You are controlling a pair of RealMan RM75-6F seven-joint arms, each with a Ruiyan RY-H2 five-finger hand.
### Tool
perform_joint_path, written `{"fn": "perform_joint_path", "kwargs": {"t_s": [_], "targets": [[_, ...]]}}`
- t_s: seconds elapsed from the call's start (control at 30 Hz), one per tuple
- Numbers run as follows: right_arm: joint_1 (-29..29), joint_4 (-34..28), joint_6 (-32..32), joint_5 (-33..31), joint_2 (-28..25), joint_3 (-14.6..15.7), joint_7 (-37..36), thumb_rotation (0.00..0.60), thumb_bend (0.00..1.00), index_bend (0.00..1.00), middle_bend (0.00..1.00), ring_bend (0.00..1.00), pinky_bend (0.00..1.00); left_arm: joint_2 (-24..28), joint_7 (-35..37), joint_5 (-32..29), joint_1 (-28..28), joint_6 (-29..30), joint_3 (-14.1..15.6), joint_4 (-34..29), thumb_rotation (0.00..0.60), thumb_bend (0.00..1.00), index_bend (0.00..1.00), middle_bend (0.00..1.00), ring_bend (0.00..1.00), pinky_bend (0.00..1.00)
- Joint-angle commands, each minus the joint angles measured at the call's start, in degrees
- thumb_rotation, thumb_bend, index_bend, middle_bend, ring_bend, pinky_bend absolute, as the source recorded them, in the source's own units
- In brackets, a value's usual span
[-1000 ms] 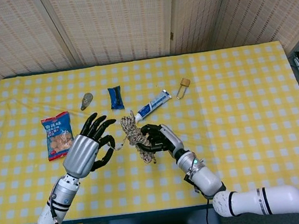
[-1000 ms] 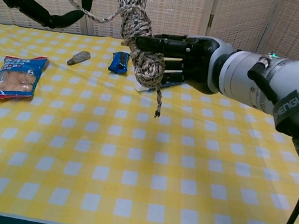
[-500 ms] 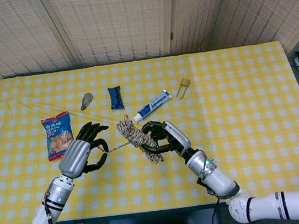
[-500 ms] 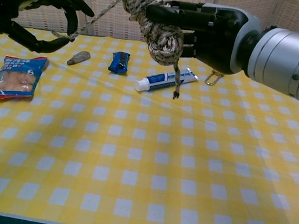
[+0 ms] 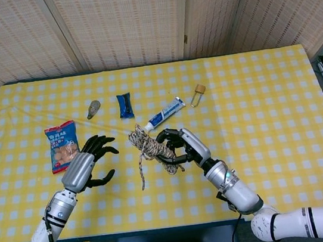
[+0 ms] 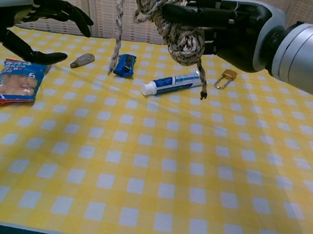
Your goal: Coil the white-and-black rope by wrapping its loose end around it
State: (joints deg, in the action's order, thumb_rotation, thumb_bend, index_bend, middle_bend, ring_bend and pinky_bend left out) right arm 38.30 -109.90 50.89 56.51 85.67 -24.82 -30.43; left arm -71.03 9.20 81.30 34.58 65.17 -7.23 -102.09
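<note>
The surface is a big yellow-checked tablecloth with loads of open room on the right half and along the near edge, so swinging the tail around shouldn't hit anything. The right hand has its fingers wrapped around the rope bundle, held up in the air over the middle of the surface. The left hand is spread open near the left edge, holding nothing. The loose end just dangles off the bundle – soft, light, floppy stuff, no stiffness at all, so I'd pinch it close to the tip and keep tension. Small stuff toward the far edge: snack bag, toothpaste tube, blue wrapper
</note>
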Motion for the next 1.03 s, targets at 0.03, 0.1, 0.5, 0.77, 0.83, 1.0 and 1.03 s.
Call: {"fn": "perform_joint_path", "kwargs": {"t_s": [0.03, 0.1, 0.5, 0.77, 0.83, 1.0, 1.03], "targets": [[-0.2, 0.0, 0.3, -0.2, -0.5, 0.0, 0.3, 0.600, 0.61, 0.86, 0.72, 0.80, 0.72, 0.3, -0.1, 0.2, -0.4, 0.3, 0.3, 0.3, 0.600, 0.40, 0.31, 0.16, 0.09, 0.00], [-0.5, -0.2, 0.5, -0.2, -1.2, -0.1, 0.5, 0.600, 0.61, 0.86, 0.72, 0.80, 0.72, 0.4, -0.6, 0.1, -1.0, 0.7, 0.5, 1.2, 0.600, 0.40, 0.31, 0.16, 0.09, 0.00], [-4.1, -2.0, 0.0, 2.0, -7.4, 0.8, -1.5, 0.600, 0.61, 0.86, 0.72, 0.80, 0.72, -0.7, -6.8, -1.1, -6.8, 8.3, 1.5, 10.7, 0.600, 0.40, 0.31, 0.16, 0.10, 0.00], [-5.8, -2.5, -0.8, 3.9, -10.2, 1.4, -4.0, 0.600, 0.61, 0.86, 0.72, 0.80, 0.72, -0.9, -8.3, 1.2, -13.6, 16.6, 4.2, 14.5, 0.600, 0.40, 0.32, 0.16, 0.10, 0.00], [-6.1, -2.5, -0.8, 4.3, -10.7, 1.5, -4.5, 0.600, 0.61, 0.86, 0.72, 0.80, 0.72, -1.0, -9.1, 1.1, -15.4, 18.4, 4.7, 14.6, 0.600, 0.39, 0.32, 0.16, 0.10, 0.00], [-7.1, -2.3, -1.2, 5.2, -11.9, 1.9, -6.5, 0.600, 0.61, 0.86, 0.72, 0.79, 0.72, -1.2, -9.0, 2.3, -19.9, 23.3, 6.2, 15.8, 0.600, 0.39, 0.32, 0.16, 0.10, 0.00], [-7.2, -2.2, -1.3, 5.3, -12.0, 1.9, -6.8, 0.600, 0.61, 0.86, 0.72, 0.79, 0.72, -1.1, -8.7, 2.4, -20.6, 23.9, 6.5, 15.8, 0.600, 0.39, 0.32, 0.16, 0.10, 0.00]]}}
